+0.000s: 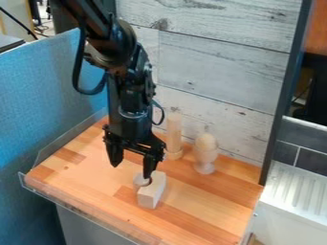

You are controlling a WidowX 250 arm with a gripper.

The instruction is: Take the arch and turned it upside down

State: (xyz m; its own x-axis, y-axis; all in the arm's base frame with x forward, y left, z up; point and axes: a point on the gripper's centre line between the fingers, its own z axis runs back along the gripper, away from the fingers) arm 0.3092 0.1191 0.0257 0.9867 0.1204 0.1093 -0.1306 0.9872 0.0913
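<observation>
Openly, the black gripper's [132, 172] two fingers stood apart, the right one at the curved hollow of one pale arch [152, 195] on the near middle of the tabletop [198, 215]. Farther right stood two wooden pieces: one post [174, 134], one egg-topped cup [205, 155].

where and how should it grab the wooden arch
Probably by the solid end nearest the camera, from above, with the tool closing across the arch from left and right. That end looks blocky and flat-sided, while the curved cut-out sits farther back, by one fingertip, and likely gives less flat wood to press on.
</observation>
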